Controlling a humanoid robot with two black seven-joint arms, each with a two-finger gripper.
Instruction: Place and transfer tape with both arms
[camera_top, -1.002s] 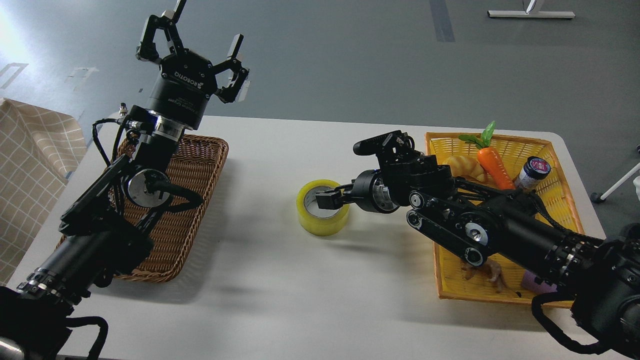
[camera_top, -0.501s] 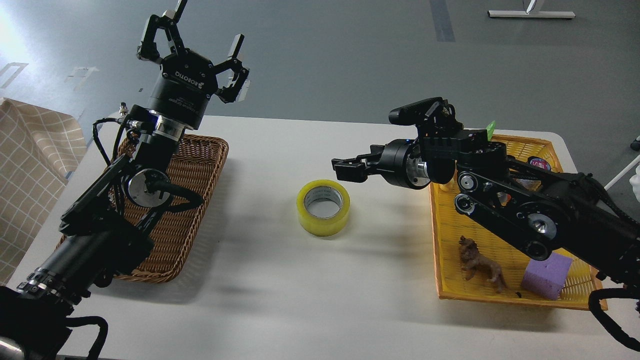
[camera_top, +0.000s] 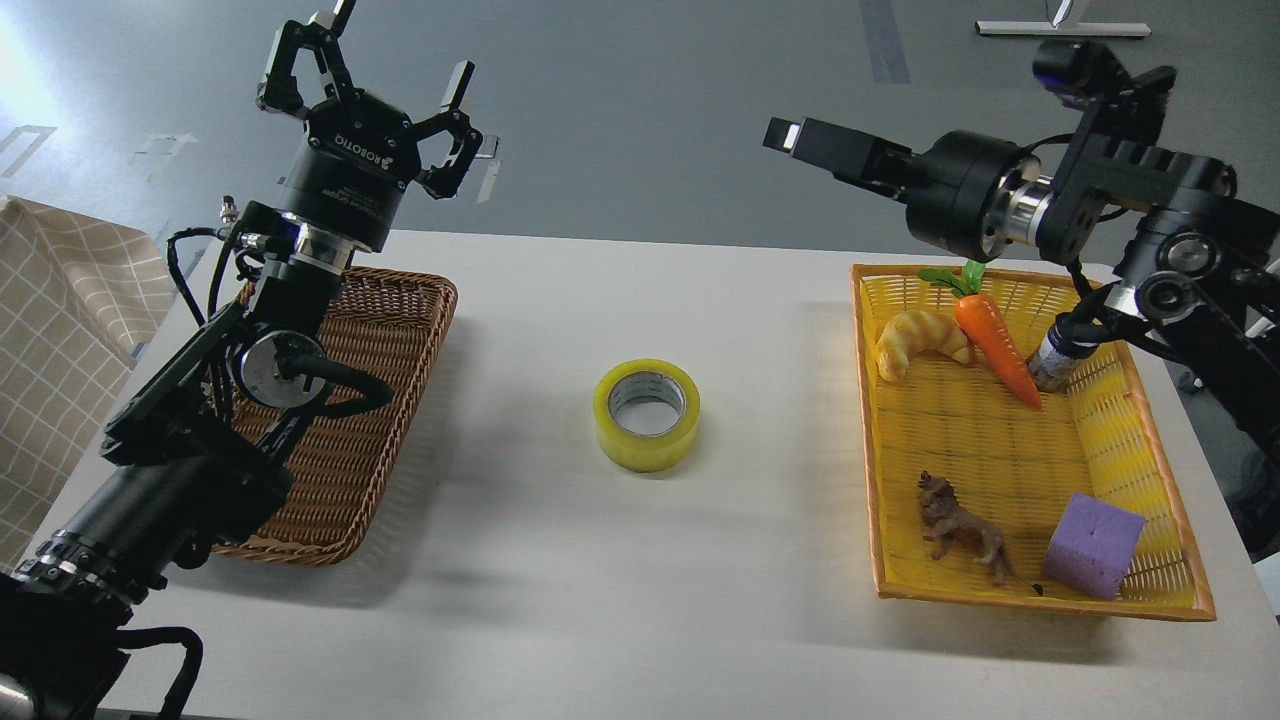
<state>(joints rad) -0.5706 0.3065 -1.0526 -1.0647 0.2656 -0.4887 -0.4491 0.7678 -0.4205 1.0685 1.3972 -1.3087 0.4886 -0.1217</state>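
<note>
The tape (camera_top: 647, 414) is lying free at the counter's (camera_top: 560, 560) centre, the spread left tool (camera_top: 375, 75) is waiting at upper left to fetch it, while the right tool's opening cannot be told.

Glossy translucent tape (camera_top: 647, 415) with cardboard core, woven wicker basket (camera_top: 350, 420), matt smooth table (camera_top: 620, 560)

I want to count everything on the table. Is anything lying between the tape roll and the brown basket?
No. In the head view, only bare white table lies between the tape roll and the brown basket.
</note>
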